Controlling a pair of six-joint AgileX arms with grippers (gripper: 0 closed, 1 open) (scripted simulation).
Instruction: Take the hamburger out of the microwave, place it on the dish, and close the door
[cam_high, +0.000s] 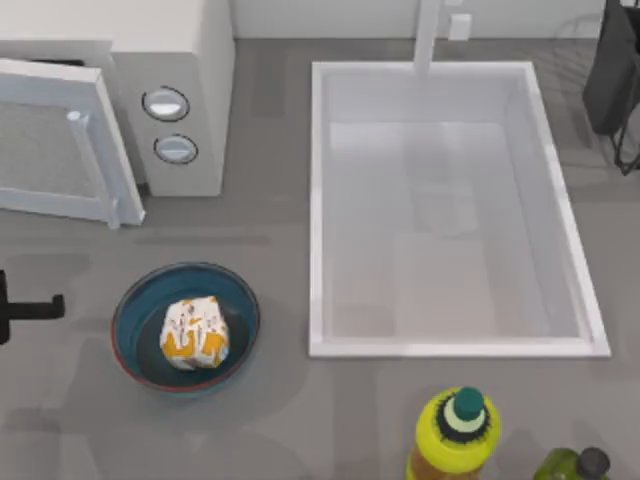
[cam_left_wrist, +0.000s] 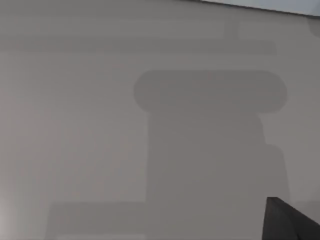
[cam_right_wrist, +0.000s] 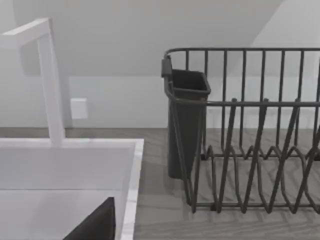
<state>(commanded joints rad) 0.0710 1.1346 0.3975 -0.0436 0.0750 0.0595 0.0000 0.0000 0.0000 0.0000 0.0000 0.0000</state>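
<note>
Left gripper (cam_high: 30, 308): a dark piece of it pokes in at the left edge of the top view, level with the dish and apart from it. Touches nothing; how far its fingers stand apart I cannot tell. The left wrist view gives bare grey table surface, a blocky shadow on it, and one dark corner of the gripper (cam_left_wrist: 292, 222).

Right arm: parked off the far right of the table; a dark wedge of its gripper (cam_right_wrist: 95, 225) sits over the sink's rim in the right wrist view.

Containers:
- Dish (cam_high: 135, 300), blue bowl with reddish rim, near the left front of the table. The hamburger (cam_high: 195, 332) lies inside it (white wrap, orange-yellow patches), roughly centred.
- Microwave (cam_high: 190, 60) at the far left, two knobs on its side panel. Its door (cam_high: 55, 140) stands swung open, mesh window facing up toward the camera.
- Sink (cam_high: 440, 345), large white rectangle right of centre, with a white faucet (cam_right_wrist: 47, 80) at its far edge.
- Dish rack (cam_right_wrist: 250, 130), dark wire, beside the sink, with a dark cup-shaped holder on its end.
- Yellow bottle (cam_high: 455, 435) and a green bottle (cam_high: 570, 468) at the front right.
</note>
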